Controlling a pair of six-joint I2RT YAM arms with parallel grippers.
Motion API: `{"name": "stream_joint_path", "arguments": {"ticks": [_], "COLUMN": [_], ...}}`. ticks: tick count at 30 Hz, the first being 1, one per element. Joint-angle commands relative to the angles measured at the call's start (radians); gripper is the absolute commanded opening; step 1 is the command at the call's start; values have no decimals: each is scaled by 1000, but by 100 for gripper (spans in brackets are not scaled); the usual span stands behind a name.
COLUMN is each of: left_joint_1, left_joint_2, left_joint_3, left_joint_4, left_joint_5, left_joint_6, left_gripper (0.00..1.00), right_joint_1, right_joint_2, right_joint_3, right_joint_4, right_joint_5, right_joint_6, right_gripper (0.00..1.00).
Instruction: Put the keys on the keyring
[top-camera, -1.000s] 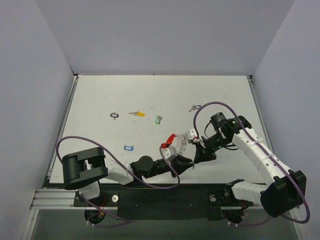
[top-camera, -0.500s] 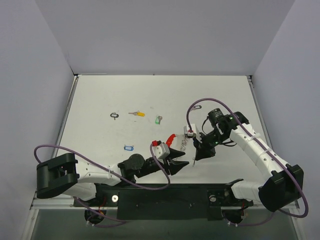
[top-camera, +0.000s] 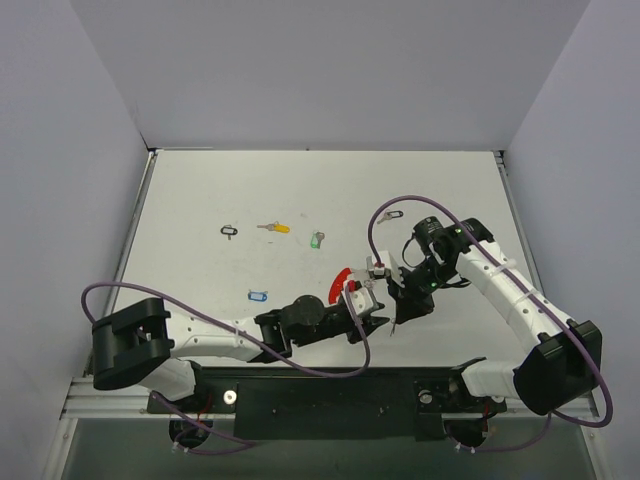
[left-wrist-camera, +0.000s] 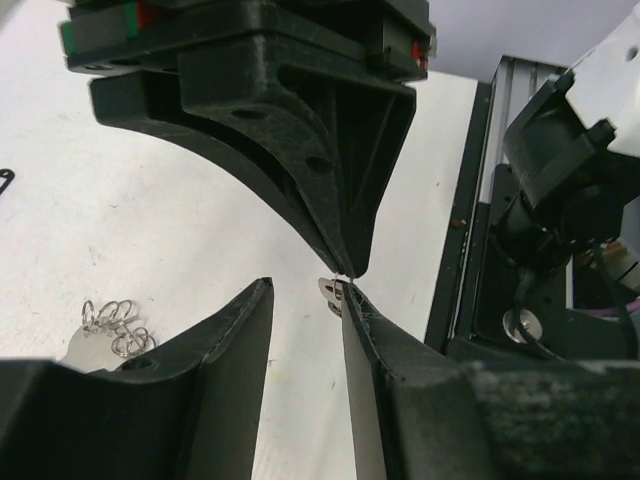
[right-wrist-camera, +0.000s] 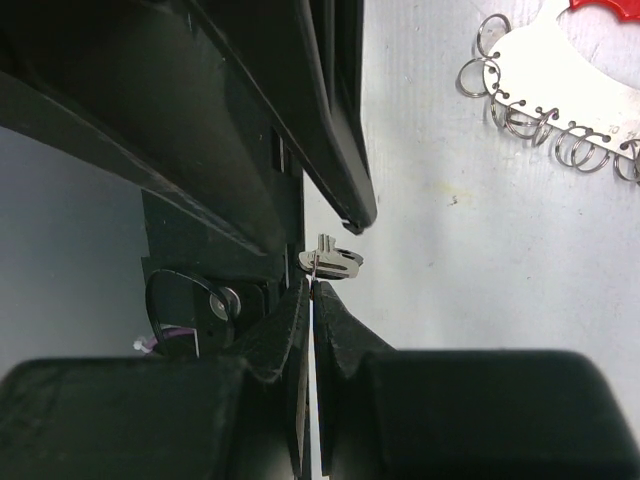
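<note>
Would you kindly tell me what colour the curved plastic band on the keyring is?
Red; the curved plastic band shows best in the top external view.

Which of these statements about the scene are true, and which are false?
1. The right gripper pinches a small silver key. True.
2. The left gripper is shut. False: its fingers stand apart.
3. In the top view, the yellow-tagged key lies left of the green-tagged key. True.
4. The blue-tagged key hangs on the keyring. False: it lies alone on the table, apart from the keyring.
</note>
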Motion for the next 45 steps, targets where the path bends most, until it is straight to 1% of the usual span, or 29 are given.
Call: {"name": "stream_joint_path", "arguments": {"ticks": [1, 7, 13, 17, 28, 32, 33, 35, 39, 40, 41, 42, 43, 44, 45], "left_joint_1": [-2, -2, -2, -2, -2, -2, -2, -1, 0, 0, 1, 4, 6, 6, 6], "left_joint_2": [40, 68, 96, 109, 122, 123, 126, 129, 116, 111, 96, 90, 77, 74, 76], "left_joint_3": [62, 82, 91, 98, 114, 119, 119, 124, 110, 84, 67, 18, -43, -69, -126], "left_joint_4": [-28, -14, 12, 18, 18, 10, 3, -5, 13, 51, 79, 175, 244, 386, 453], "left_joint_5": [23, 56, 97, 105, 106, 117, 118, 121, 89, 76, 63, 21, 4, -29, -39], "left_joint_6": [52, 54, 51, 44, 43, 43, 43, 41, 18, -6, -26, -69, -122, -147, -191], "left_gripper": [42, 37, 36, 35, 28, 20, 11, 0, 0, 0, 0, 0, 0, 0, 0], "right_joint_1": [9, 9, 8, 8, 8, 9, 8, 9, 6, 0, -8, -30, -44, -76, -104], "right_joint_2": [5, 6, 6, 6, 6, 6, 3, 3, -1, -4, -11, -23, -30, -52, -63], "right_joint_3": [32, 33, 35, 33, 35, 36, 35, 35, 41, 44, 50, 65, 73, 85, 90], "right_joint_4": [-72, -75, -76, -77, -82, -85, -85, -89, -95, -95, -106, -117, -128, -132, -138], "right_joint_5": [-4, -8, -10, -11, -14, -18, -19, -21, -31, -37, -60, -68, -94, -108, -128], "right_joint_6": [-30, -30, -33, -33, -42, -42, -43, -46, -46, -45, -42, -40, -42, -42, -48], "right_gripper": [0, 0, 0, 0, 0, 0, 0, 0, 0, 9, 15, 30, 34, 41, 42]}}
